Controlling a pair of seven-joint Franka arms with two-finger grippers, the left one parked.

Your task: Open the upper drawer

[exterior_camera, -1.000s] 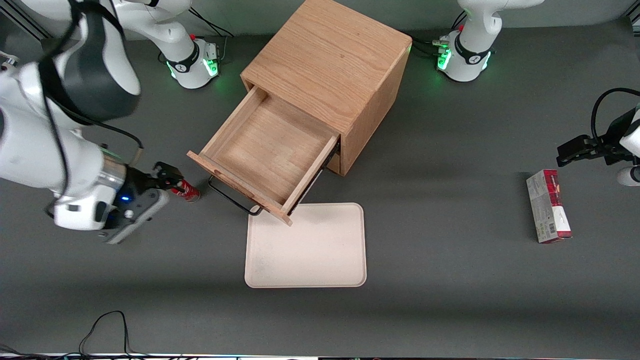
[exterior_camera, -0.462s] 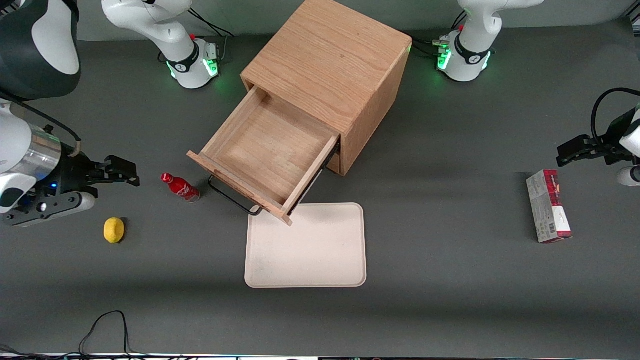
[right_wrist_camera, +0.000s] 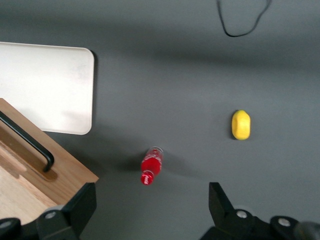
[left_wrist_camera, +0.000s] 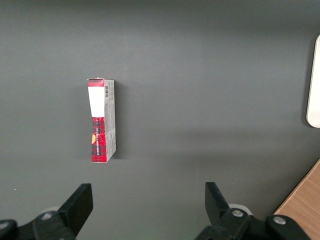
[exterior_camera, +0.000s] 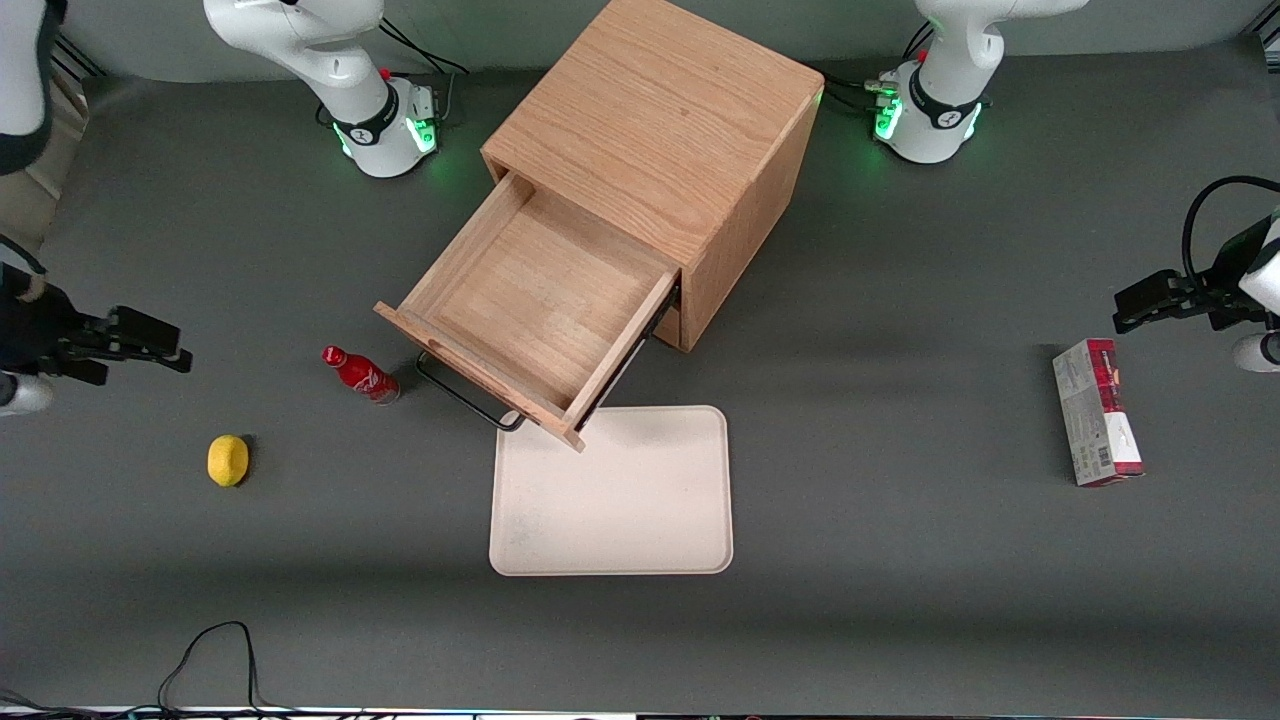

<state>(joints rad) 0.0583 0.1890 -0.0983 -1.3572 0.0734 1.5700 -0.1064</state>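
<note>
Now, upper drawer (exterior_camera: 540, 300): pulled well out of the cabinet (exterior_camera: 660, 140).
Gripper (exterior_camera: 150, 340): jaws spread, nothing held, well apart from the drawer.

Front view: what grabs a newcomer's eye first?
The light oak upper drawer, pulled well out of the tall oak cabinet, its thin black bar handle nearest the camera, just above the pale rectangular tray. Toward the working arm's end of the table: a small red bottle, a yellow lemon, and the black pincer, open and holding nothing.
</note>
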